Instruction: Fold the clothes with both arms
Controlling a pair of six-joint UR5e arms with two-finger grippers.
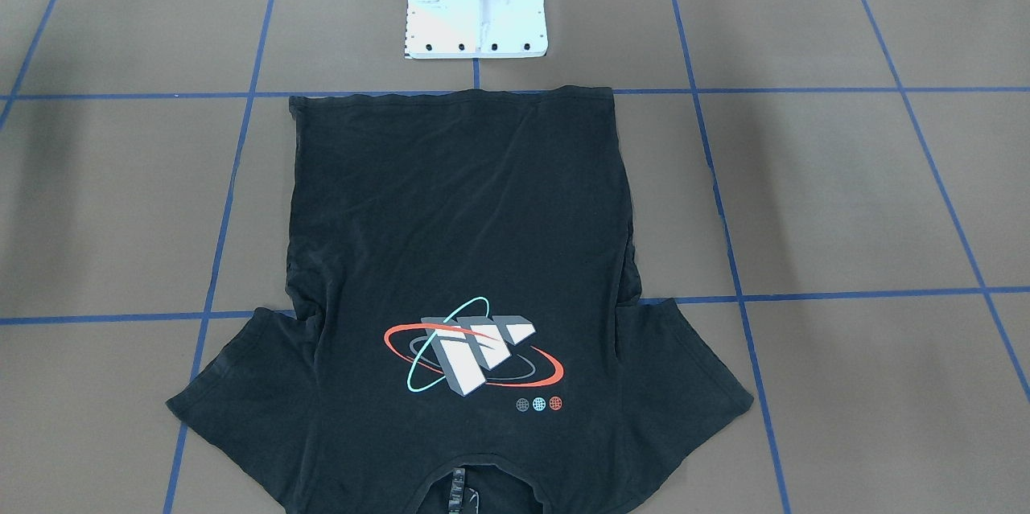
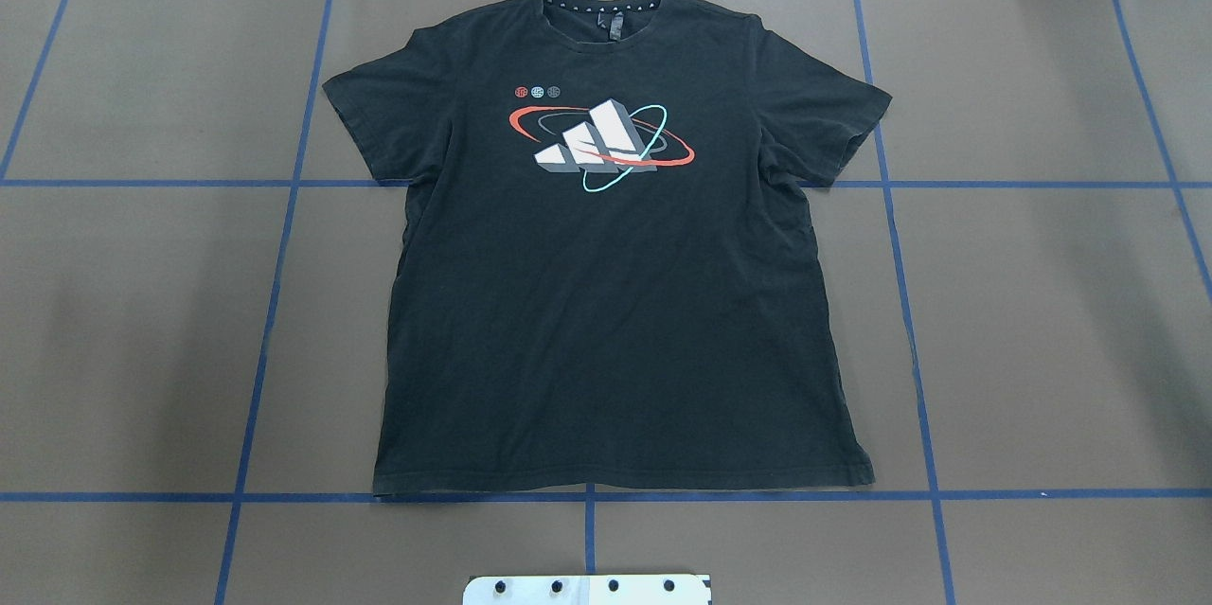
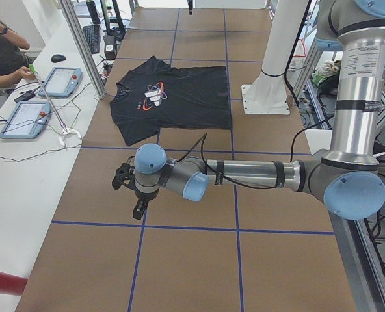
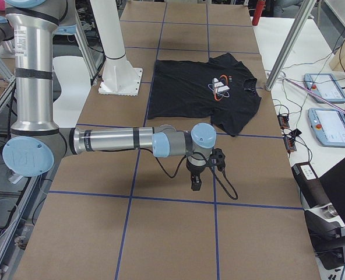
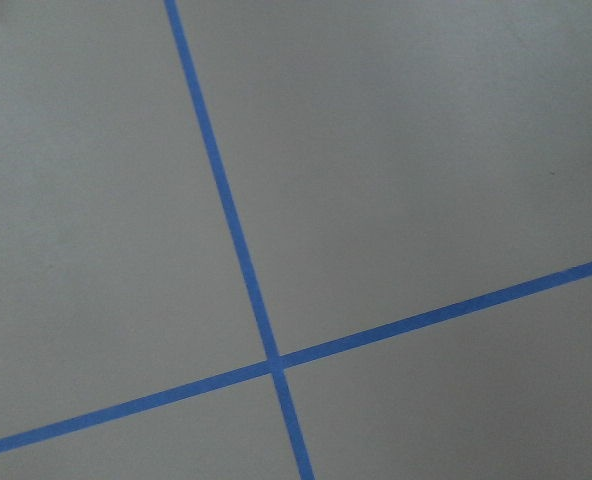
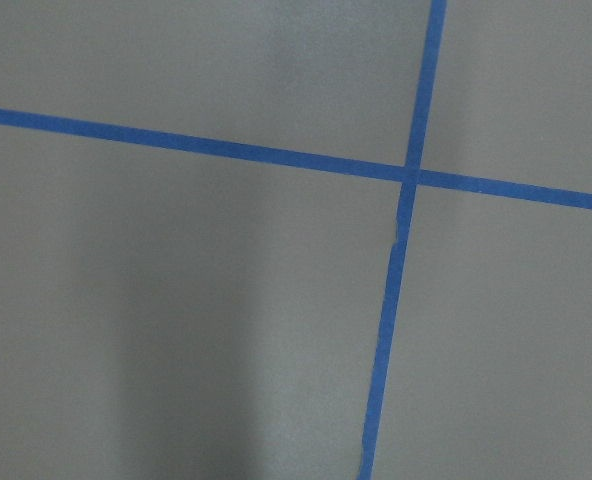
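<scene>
Right now the T-shirt (image 2: 606,302) is lying flat and print-up in the middle of the table (image 2: 142,321), sleeves spread. Its hem is lying along a tape line (image 2: 1042,494) near the pedestal (image 1: 475,7), its collar pointing away from the robot. The logo (image 2: 601,143) and three dots (image 2: 537,92) are showing plainly from overhead. In the front-facing view the bottom edge is cutting off the collar, and the cloth is bunching in small creases at both armpits. Overhead, only a sliver of the pedestal's base is showing at the bottom edge.

Neither arm is appearing in the overhead or front-facing views. The left arm (image 3: 244,174) is reaching out low over bare table, well apart from the shirt, with the left gripper (image 3: 139,211) pointing down. The right arm (image 4: 114,140) is doing the same at the other end, with the right gripper (image 4: 196,185) also pointing down. Both grippers are too small in the side views, so I cannot tell how their jaws are standing. Both wrist cameras are showing only brown surface and crossing tape.
</scene>
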